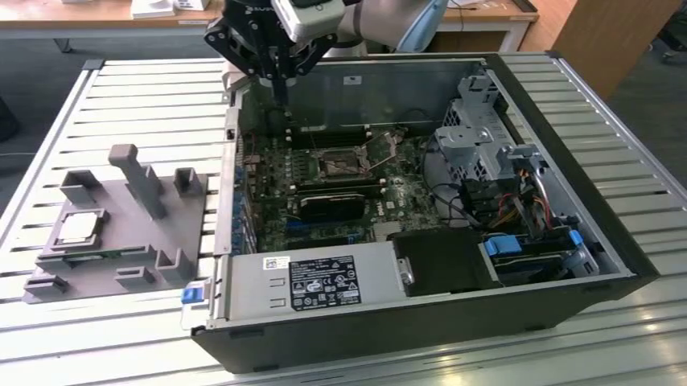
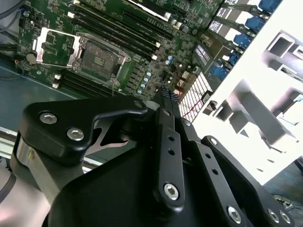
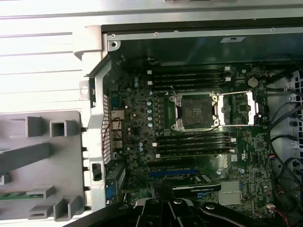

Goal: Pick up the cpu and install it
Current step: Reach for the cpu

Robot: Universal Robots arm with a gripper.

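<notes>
The claw (image 1: 281, 95) hangs in the upper middle of the exterior view. Its two black fingers are pressed together and grip nothing. It points down over the rear wall of the open computer case (image 1: 558, 241), above the edge of the motherboard (image 1: 322, 193).

In the second wrist view the joined fingertips (image 2: 166, 93) stand over the green board, apart from the socket (image 2: 100, 59). In both wrist views the socket is bare, with its metal frame (image 3: 239, 109) swung open beside it. Dark memory slots (image 3: 189, 78) run along both sides of the socket.

In the exterior view the socket sits near the middle of the frame. A grey power supply (image 1: 311, 281) is at the lower edge of the case.

The cpu (image 1: 80, 227) is well apart from the claw, toward the exterior view's left. It lies flat with its silvery top up in a recess of the grey tray (image 1: 150, 249), among the tray's upright posts. The tray and the case stand side by side on the slatted metal bench (image 1: 140, 96).
</notes>
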